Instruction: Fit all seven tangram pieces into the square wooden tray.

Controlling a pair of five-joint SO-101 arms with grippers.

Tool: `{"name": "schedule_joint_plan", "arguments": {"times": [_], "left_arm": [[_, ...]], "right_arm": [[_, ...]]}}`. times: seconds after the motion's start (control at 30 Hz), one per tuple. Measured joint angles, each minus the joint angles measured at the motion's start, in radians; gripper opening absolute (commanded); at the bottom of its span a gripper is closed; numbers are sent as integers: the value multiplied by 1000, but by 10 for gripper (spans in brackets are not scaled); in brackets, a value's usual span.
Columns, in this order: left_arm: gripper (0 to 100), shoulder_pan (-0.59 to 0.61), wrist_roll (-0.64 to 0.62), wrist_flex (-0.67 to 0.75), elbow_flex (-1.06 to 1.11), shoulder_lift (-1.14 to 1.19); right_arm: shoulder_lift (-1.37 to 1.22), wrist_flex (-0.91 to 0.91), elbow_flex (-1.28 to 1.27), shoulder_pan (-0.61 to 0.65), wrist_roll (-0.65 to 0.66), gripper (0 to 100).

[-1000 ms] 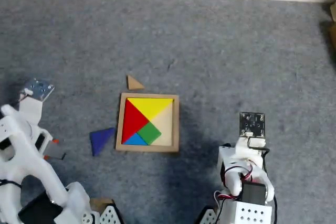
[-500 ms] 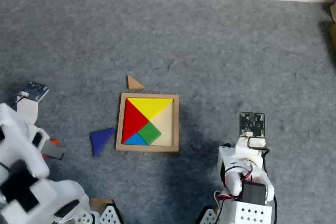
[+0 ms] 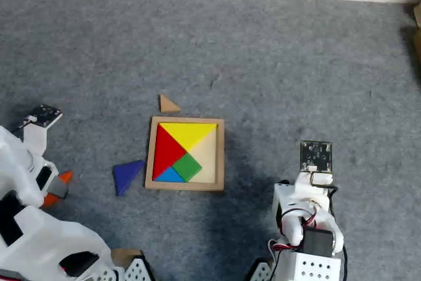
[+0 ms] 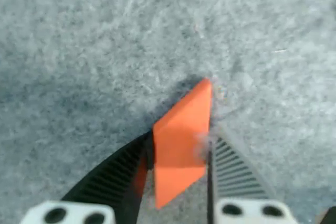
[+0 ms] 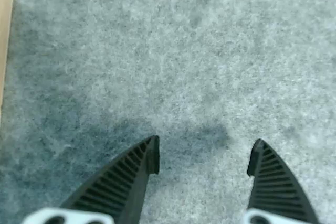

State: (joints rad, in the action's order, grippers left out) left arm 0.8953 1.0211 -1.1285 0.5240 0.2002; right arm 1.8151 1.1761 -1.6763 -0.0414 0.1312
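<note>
Square wooden tray (image 3: 185, 187): is lying flat at mid-table on the grey carpet (image 3: 296, 64), partly filled. Yellow triangle (image 3: 187, 133) is sitting along the far side inside it, red triangle (image 3: 164, 151) is lying against the left wall, green square (image 3: 189, 164) is resting just beside both, and light blue triangle (image 3: 170, 175) is occupying the near-left corner; the strip along the right wall is showing bare wood. Dark blue triangle (image 3: 126, 174) is lying on the carpet just left of the tray. Small tan triangle (image 3: 168, 104) is lying near the tray's far-left corner, apart from it. Left gripper (image 4: 181, 136): is hanging over the carpet well left of the tray, jaws clenched on an orange tangram piece (image 4: 184, 121). Right gripper (image 5: 205, 153): is hovering over the carpet right of the tray, jaws spread and holding nothing.
</note>
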Motion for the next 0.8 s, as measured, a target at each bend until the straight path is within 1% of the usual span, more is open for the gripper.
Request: {"name": "schedule_joint_plan", "arguments": {"times": [0.07,0.13,0.23,0.27,0.37,0.53,0.67,0.8], "left_arm": [[30,-6,3,-14,-3,2],[14,-18,5,-57,-20,0],[11,-75,5,-129,-35,-28],[11,-95,-15,-155,-29,-48],[11,-181,-110,-232,-18,-117],[11,-341,-282,-321,-18,-308],[11,-508,-450,-382,-18,-431],[13,-703,-646,-407,-18,-462]], "right_arm": [[0,0,0,0,0,270],[0,0,0,0,0,270],[0,0,0,0,0,270],[0,0,0,0,0,270],[0,0,0,0,0,270],[0,0,0,0,0,270],[0,0,0,0,0,270],[0,0,0,0,0,270]]}}
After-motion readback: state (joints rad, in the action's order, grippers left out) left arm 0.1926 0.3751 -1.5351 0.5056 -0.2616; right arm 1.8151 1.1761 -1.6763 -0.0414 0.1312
